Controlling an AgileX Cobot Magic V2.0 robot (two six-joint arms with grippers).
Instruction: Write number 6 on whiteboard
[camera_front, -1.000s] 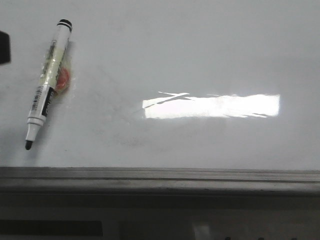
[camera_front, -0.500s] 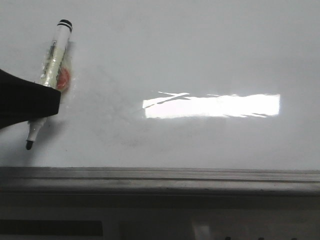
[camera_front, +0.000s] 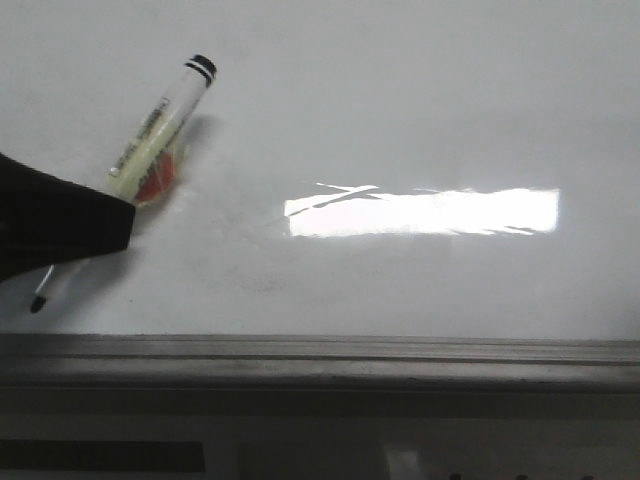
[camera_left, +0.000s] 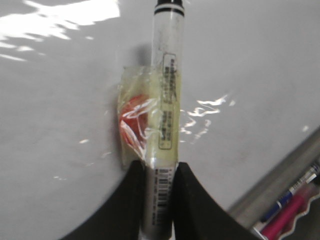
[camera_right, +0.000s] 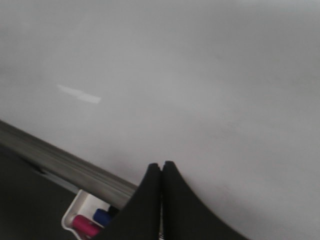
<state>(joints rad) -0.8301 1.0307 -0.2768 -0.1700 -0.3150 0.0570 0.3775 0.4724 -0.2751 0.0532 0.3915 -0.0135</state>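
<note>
The whiteboard (camera_front: 400, 110) is glossy white-grey with a bright rectangular reflection and a grey frame edge along the bottom. No number 6 shows on it. A white marker (camera_front: 160, 118) with a black end band and a taped red-and-clear pad lies slanted at the left; its black tip (camera_front: 38, 303) points down-left. My left gripper (camera_front: 95, 225) is shut on the marker's lower barrel, seen also in the left wrist view (camera_left: 159, 172), where the marker (camera_left: 166, 90) runs up between the fingers. My right gripper (camera_right: 161, 165) is shut and empty over the bare board.
A white tray with pink and blue markers (camera_right: 87, 225) sits below the board's frame edge (camera_right: 60, 162); the same markers (camera_left: 295, 205) show at the corner of the left wrist view.
My left gripper came in from the left and closed on the marker. The marker's top has swung to the right and its tip has shifted left and down.
</note>
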